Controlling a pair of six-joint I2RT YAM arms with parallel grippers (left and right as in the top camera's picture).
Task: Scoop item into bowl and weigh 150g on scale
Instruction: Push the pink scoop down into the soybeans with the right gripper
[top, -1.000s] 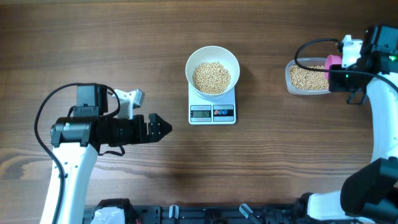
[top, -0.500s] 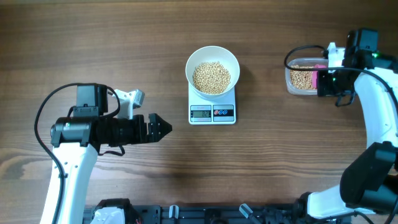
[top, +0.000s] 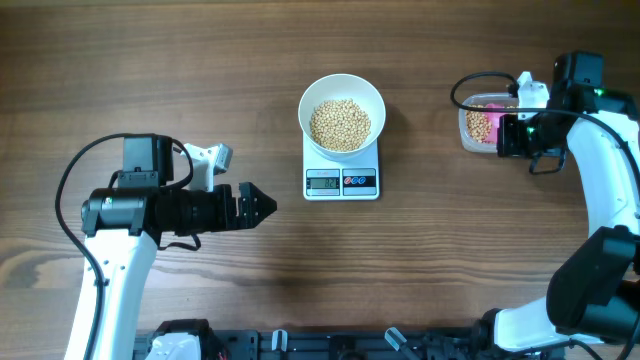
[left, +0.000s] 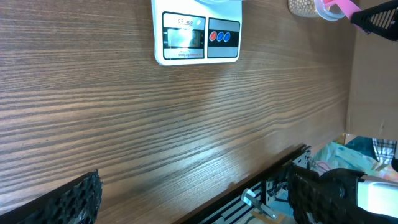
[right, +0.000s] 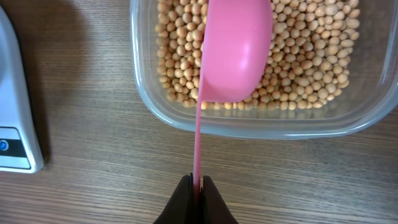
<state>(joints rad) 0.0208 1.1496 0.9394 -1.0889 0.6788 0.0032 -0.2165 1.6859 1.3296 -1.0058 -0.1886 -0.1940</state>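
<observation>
Overhead view: the right gripper (right: 194, 186) was placed at the clear rounded-rectangular plastic container (right: 249, 127), at the far right of the brown wooden table (top: 450, 280). Its jaws were pinched shut on the thin handle of the small pink plastic scoop (right: 236, 50), gripped edge-on so the cup could be reached out over the stock. The cup was held over the container's small round tan beans (right: 180, 50). Only smooth pink was shown to the wrist camera, so whether it was loaded or touching the pile could not be told. Judged step: another scoopful being fetched.

The deep round white bowl (top: 342, 84) was set on the flat white square kitchen scale (top: 342, 182), mid-table and well apart from the container. The display edge was left uncovered so it could be read. A loose layer of the same beans was seen in the bowl, well below the rim. The digits were too small to be read, so progress toward target could not be judged.

The left gripper (top: 262, 205) was parked wide open and empty at the table's left, well apart from everything, presumably so the path was not blocked.
</observation>
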